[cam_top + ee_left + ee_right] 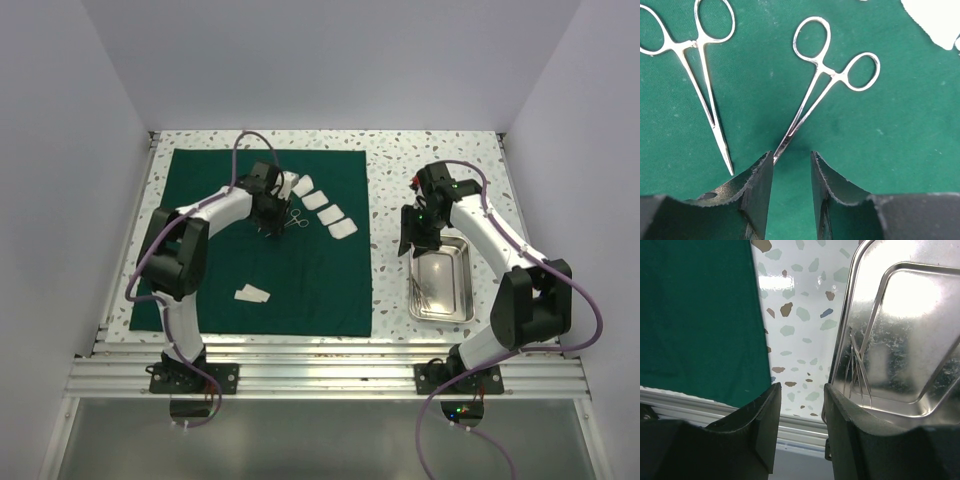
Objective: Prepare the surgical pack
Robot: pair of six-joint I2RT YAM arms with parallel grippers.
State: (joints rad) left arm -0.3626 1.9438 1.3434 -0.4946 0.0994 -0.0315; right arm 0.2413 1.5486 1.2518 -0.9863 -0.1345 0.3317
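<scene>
The dark green cloth [300, 280] lies spread flat on the left of the table. Two silvery scissor-like instruments [296, 218] lie on it; in the left wrist view one [700, 85] is at the left and the other [822, 80] in the middle. My left gripper [270, 226] [792, 157] is open and empty, with the middle instrument's tip just by its left finger. Several white gauze squares [330, 213] lie in a diagonal row, two more [252, 293], overlapping, nearer. The steel tray [455, 300] [940, 370] holds thin instruments [857, 365]. My right gripper [412, 238] [801, 387] is open and empty at the tray's left rim.
Speckled tabletop [390, 200] shows between the cloth's right edge [757, 330] and the tray. A metal rail [320, 360] runs along the near edge. White walls enclose the table on three sides. A gauze corner [935, 20] shows in the left wrist view.
</scene>
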